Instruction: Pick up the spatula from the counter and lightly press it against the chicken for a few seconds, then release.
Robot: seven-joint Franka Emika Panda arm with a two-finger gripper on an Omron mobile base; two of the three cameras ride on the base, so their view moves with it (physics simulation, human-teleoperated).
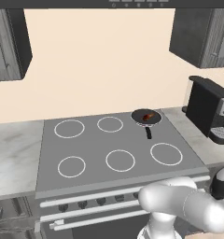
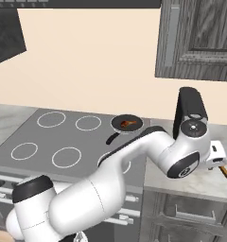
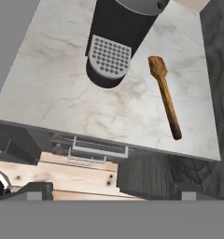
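Observation:
A brown wooden spatula point(image 3: 165, 95) lies flat on the marble counter point(image 3: 53, 88) to the right of the stove, with its blade end toward the wall. Its handle end point(image 2: 226, 174) pokes out below my hand in the right base view. My gripper point(image 2: 217, 161) hovers above the counter's front edge, apart from the spatula; in the hand view its fingertips point(image 3: 34, 190) stand wide apart and open with nothing between them. The chicken point(image 1: 150, 115) is a reddish-brown piece in a small black pan point(image 1: 145, 117) on the stove's back right burner, also seen as chicken point(image 2: 130, 124).
A black coffee machine point(image 3: 115, 42) stands on the counter right beside the spatula, seen as the coffee machine point(image 1: 208, 109) right of the stove point(image 1: 109, 144). A dark upper cabinet point(image 2: 200, 38) hangs over this counter. Cabinet drawers point(image 3: 97, 148) sit under the counter edge.

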